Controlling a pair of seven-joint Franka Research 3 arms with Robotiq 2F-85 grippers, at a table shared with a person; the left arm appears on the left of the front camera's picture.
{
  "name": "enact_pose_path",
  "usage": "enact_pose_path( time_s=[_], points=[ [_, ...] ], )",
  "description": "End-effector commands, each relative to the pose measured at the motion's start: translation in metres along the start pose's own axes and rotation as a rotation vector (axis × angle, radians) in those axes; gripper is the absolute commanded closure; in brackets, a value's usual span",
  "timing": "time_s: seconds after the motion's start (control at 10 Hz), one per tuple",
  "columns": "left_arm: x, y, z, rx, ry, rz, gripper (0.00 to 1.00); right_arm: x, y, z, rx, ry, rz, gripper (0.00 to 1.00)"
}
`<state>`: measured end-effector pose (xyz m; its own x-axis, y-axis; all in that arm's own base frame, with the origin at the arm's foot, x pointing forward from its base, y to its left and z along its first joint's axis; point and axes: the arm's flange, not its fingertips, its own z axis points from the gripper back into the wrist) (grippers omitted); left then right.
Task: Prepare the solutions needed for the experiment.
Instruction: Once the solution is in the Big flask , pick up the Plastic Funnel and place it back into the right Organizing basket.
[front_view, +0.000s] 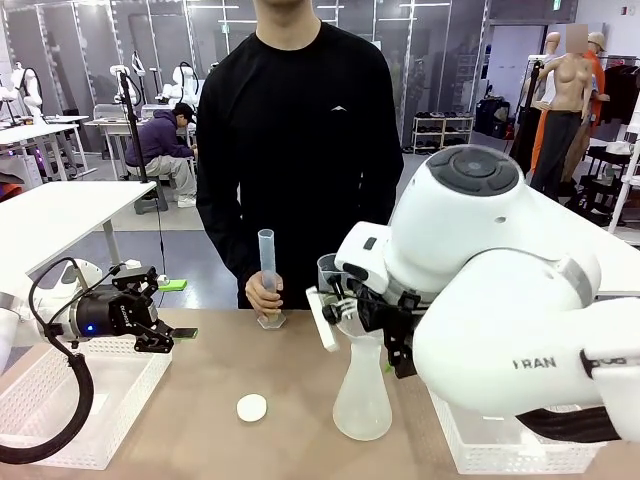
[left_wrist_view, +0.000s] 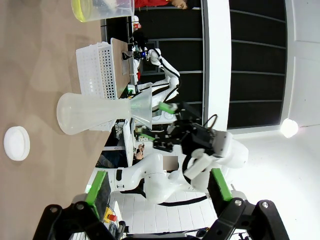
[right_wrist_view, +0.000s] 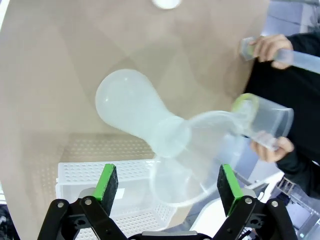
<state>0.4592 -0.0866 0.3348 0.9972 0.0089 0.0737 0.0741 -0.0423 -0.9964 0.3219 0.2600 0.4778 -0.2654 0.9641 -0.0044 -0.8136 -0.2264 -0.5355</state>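
My left claw (left_wrist_view: 157, 184) and right claw (right_wrist_view: 167, 177) both gape empty, the right beside the funnel (right_wrist_view: 200, 155) atop the flask (right_wrist_view: 130, 107) near the counter's (front_view: 200, 400) near edge, while the solutions (right_wrist_view: 244, 106), a light, sloshy splash in the person's upright beaker (right_wrist_view: 267, 122) behind it, I'd take by the beaker's stiff wall.

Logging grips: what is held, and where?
Left gripper and right gripper hold nothing. One hand grips the graduated cylinder near its base; the other hand holds the beaker by its side.
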Motion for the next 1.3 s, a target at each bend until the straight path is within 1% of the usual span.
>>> enact_pose_path(
  time_s=[0.0, 0.1, 0.2, 0.3, 0.4, 0.5, 0.6, 0.7, 0.8, 0.9, 1.2],
  points=[
    [0.004, 0.001, -0.002, 0.005, -0.004, 0.004, 0.00, -0.005, -0.010, 0.046, -0.021, -0.067, -0.162, 0.00],
    [0.004, 0.001, -0.002, 0.005, -0.004, 0.004, 0.00, -0.024, -0.024, 0.058, 0.011, -0.090, -0.275, 0.00],
    [0.004, 0.001, -0.002, 0.005, -0.004, 0.004, 0.00, -0.045, -0.031, 0.060, 0.058, -0.054, -0.400, 0.00],
    [0.004, 0.001, -0.002, 0.005, -0.004, 0.004, 0.00, -0.071, -0.036, 0.066, 0.167, -0.125, -0.540, 0.00],
    [0.004, 0.001, -0.002, 0.005, -0.004, 0.004, 0.00, -0.096, -0.037, 0.069, 0.307, -0.219, -0.704, 0.00],
    [0.004, 0.001, -0.002, 0.005, -0.004, 0.004, 0.00, -0.125, -0.035, 0.066, 0.417, -0.158, -0.877, 0.00],
    [0.004, 0.001, -0.002, 0.005, -0.004, 0.004, 0.00, -0.145, -0.032, 0.059, 0.486, -0.159, -1.018, 0.00],
    [0.004, 0.001, -0.002, 0.005, -0.004, 0.004, 0.00, -0.153, -0.027, 0.055, 0.535, -0.332, -1.090, 0.00],
    [0.004, 0.001, -0.002, 0.005, -0.004, 0.004, 0.00, -0.147, -0.019, 0.050, 0.510, -0.294, -1.045, 0.00],
    [0.004, 0.001, -0.002, 0.005, -0.004, 0.004, 0.00, -0.157, -0.022, 0.053, 0.496, -0.200, -0.882, 0.00],
    [0.004, 0.001, -0.002, 0.005, -0.004, 0.004, 0.00, -0.157, -0.022, 0.053, 0.496, -0.200, -0.882, 0.00]
  ],
)
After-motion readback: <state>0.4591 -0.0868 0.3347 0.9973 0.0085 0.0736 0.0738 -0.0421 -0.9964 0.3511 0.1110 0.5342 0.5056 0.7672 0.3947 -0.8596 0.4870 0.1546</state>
